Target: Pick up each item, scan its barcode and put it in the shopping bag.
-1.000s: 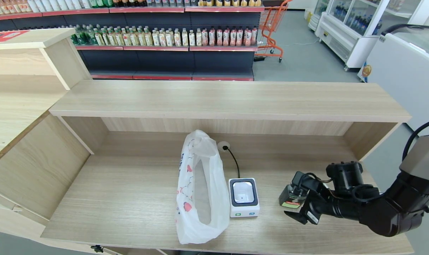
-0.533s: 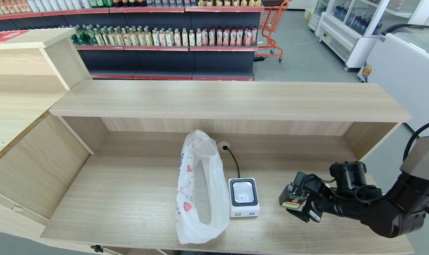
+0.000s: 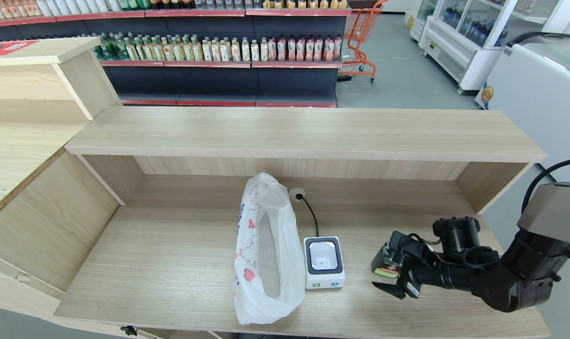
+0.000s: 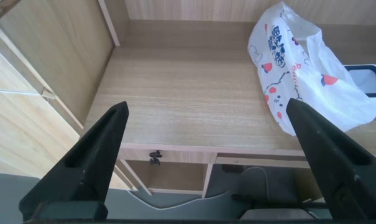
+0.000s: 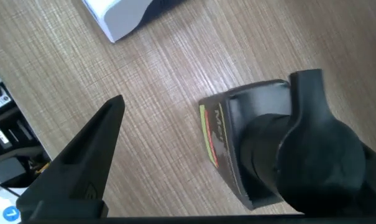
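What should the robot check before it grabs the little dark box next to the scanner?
1. Is the right gripper open: ok.
2. Is the little dark box between its fingers: ok.
3. Are the fingers closed on the box: not ok, one finger stands apart from it.
4. Is the scanner window facing up and uncovered: ok.
5. Is the shopping bag open on top, beside the scanner: ok.
6. Which side of the box has the barcode: cannot tell.

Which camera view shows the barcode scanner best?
The head view. There the scanner stands whole on the counter, window up, close beside the bag. In the left wrist view the bag hides most of it; the right wrist view cuts it to one white corner.
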You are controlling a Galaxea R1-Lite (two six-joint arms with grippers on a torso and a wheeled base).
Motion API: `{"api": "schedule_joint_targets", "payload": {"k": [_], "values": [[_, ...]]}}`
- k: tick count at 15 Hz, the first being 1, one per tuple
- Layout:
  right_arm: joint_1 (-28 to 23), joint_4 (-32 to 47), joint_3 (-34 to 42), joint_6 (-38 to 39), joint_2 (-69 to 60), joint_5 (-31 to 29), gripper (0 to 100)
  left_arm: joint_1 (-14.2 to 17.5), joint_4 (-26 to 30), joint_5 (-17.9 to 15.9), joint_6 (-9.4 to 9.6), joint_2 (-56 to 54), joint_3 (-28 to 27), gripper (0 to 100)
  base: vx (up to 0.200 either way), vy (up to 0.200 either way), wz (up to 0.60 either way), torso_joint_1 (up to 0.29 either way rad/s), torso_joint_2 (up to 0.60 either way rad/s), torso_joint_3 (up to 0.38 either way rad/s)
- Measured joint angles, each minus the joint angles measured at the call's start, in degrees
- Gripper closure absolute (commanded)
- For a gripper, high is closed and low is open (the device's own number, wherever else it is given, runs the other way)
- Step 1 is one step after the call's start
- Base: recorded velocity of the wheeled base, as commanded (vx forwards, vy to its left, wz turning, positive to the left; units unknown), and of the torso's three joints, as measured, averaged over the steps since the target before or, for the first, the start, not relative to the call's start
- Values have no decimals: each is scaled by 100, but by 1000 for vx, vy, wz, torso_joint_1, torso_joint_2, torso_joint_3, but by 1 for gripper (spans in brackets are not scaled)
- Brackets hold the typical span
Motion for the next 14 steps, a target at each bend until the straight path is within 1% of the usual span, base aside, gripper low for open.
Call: {"api": "schedule_joint_targets", "payload": {"k": [1, 6, 10, 12, 14], "values": [[-10, -5, -30, -5, 59, 0, 100, 0, 0, 0, 0, 0, 0, 0, 0, 0, 0, 0, 0, 0], [-22, -49, -191, -7, 247, -158, 100, 2, 0, 0, 0, 0, 0, 0, 0, 0, 0, 0, 0, 0], [-160, -33, -144, -7, 201, -202, 100, 2, 0, 0, -2, 0, 0, 0, 0, 0, 0, 0, 0, 0], [-243, 38, 38, 116, -99, -202, 100, 2, 0, 0, -2, 0, 0, 0, 0, 0, 0, 0, 0, 0], [-322, 389, 355, 436, -712, -187, 100, -2, 0, 0, -2, 0, 0, 0, 0, 0, 0, 0, 0, 0]]}}
